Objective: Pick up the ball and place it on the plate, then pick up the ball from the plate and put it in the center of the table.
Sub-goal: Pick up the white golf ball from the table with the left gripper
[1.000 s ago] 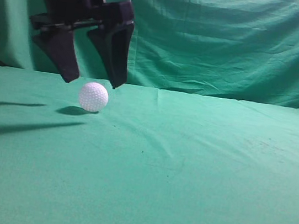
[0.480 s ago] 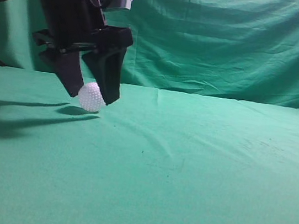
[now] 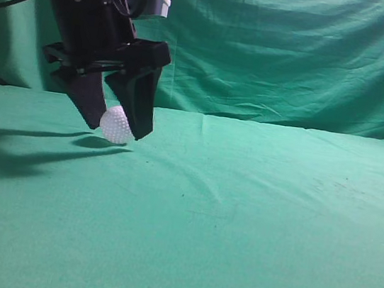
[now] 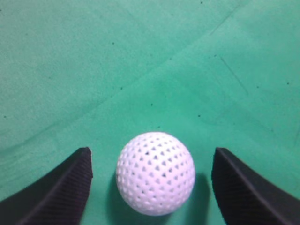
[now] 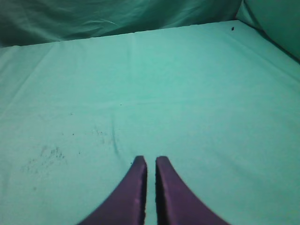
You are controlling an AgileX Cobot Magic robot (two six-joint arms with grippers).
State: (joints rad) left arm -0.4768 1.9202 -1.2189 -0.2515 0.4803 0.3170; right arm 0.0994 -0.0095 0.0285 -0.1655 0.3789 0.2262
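Observation:
The white dimpled ball (image 3: 116,127) rests on the green cloth table (image 3: 239,215) at the left. My left gripper (image 3: 117,125) is lowered around it, one black finger on each side, open, with gaps to the ball. In the left wrist view the ball (image 4: 155,173) sits between the two fingers of the left gripper (image 4: 152,176), not touched. My right gripper (image 5: 151,161) is shut and empty above bare cloth; it is out of the exterior view. No plate is in view.
A draped green curtain (image 3: 298,51) hangs behind the table. The left arm casts dark shadows (image 3: 19,148) on the cloth at the left. Faint dark smudges (image 5: 44,157) mark the cloth in the right wrist view.
My left gripper has come down from above the ball until its fingers straddle it. The ball has stayed in place. In the last half second the gripper barely moved.

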